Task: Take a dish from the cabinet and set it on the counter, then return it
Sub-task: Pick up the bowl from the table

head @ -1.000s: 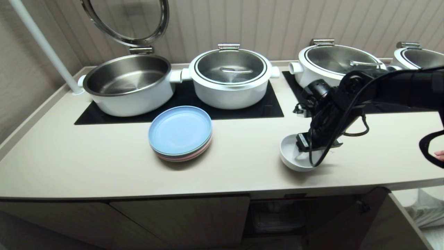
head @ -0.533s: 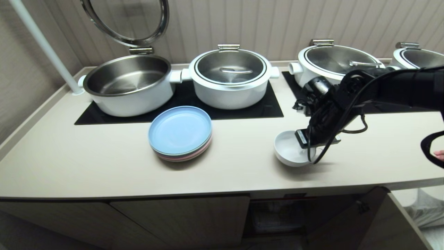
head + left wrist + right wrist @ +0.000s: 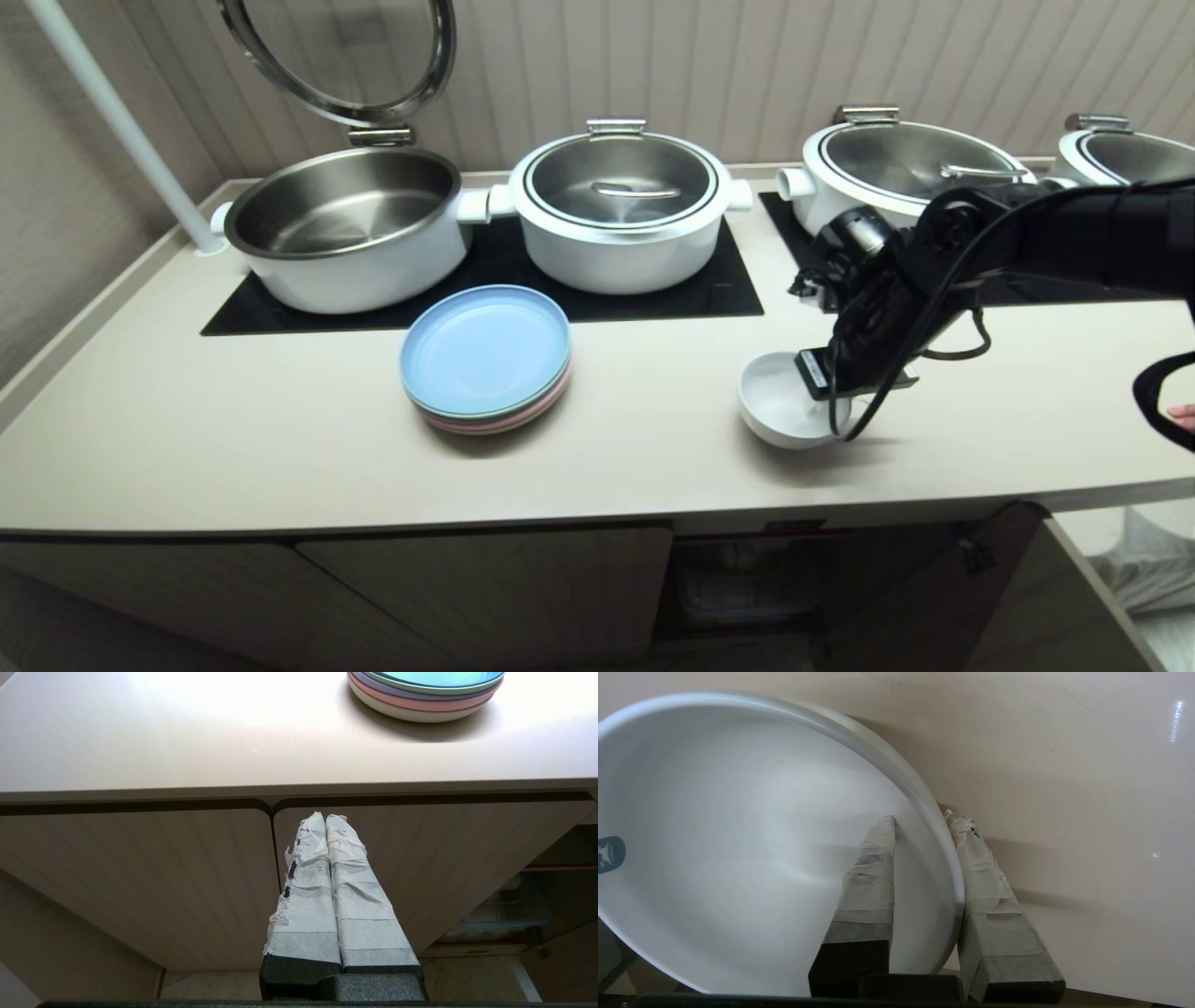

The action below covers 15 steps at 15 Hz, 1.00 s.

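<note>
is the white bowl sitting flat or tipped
Tipped. The bowl leans with its mouth toward the plates, and the right end effector is shut on its rim, one finger inside, one outside.

Since the first picture the right gripper has clamped its taped fingers on the rim of the small, round, white ceramic bowl, which now sits slightly farther left and back, tipped up off the long beige counter.

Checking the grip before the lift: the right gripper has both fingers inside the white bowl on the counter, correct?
Not quite. In the right wrist view the right gripper straddles the white bowl's rim, one finger inside and one outside. The bowl is over the counter, as you said.
</note>
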Tool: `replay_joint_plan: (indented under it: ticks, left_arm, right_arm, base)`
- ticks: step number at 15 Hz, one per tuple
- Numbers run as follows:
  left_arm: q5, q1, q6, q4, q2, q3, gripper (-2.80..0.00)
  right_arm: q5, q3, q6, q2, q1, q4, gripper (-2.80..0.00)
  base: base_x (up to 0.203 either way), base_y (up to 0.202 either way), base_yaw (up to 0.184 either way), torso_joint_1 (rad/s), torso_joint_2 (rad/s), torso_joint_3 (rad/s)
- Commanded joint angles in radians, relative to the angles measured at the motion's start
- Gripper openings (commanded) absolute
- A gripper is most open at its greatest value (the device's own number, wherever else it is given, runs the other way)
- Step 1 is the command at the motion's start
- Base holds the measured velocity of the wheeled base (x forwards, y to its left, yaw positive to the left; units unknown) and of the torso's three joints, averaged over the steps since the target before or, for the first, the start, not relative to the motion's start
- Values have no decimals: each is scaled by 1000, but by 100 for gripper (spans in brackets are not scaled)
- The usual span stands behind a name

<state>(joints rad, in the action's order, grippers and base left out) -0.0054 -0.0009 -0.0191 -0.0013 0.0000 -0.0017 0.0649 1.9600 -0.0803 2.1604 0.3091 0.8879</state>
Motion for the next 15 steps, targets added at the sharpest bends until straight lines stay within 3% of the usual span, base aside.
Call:
replay_joint_plan:
  ticks: [1, 8, 15]
  left_arm:
    - [0, 0, -1, 0, 0, 0, -280]
    - [0, -1, -1, 0, 0, 0, -280]
    - [0, -1, -1, 0, 0, 0, -280]
  right_arm:
    - [1, 0, -25, -3, 2, 6, -280]
    - [-5, -16, -114, -77, 2, 42, -280]
    - [-14, -123, -127, -196, 4, 33, -280]
  base:
    - [0, 0, 0, 0, 0, 0]
    - [0, 0, 0, 0, 0, 0]
    - [0, 0, 0, 0, 0, 0]
